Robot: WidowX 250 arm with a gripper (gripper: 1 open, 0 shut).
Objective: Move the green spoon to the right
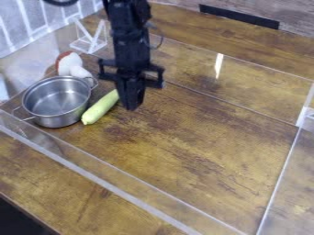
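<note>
Your gripper [130,99] hangs straight down over the wooden surface [208,138], and its jaws are closed together. From this angle you cannot see anything caught between them; the tips look empty, though the picture is a little blurred there.

The green spoon [99,106] lies flat on the surface just to the left of the jaws, its thick yellow-green handle running on a slant from lower left to upper right. Its upper end sits right beside the closed jaws, and you cannot tell whether the two touch. The lower end of the spoon rests just beside the steel pot [55,99], which stands upright near the left edge with its open mouth facing up.

Behind the pot you have a rounded red and white thing [70,64], too blurred to name. Further back stands a small white wire rack [88,37]. A low clear wall [147,207] borders the work area.
</note>
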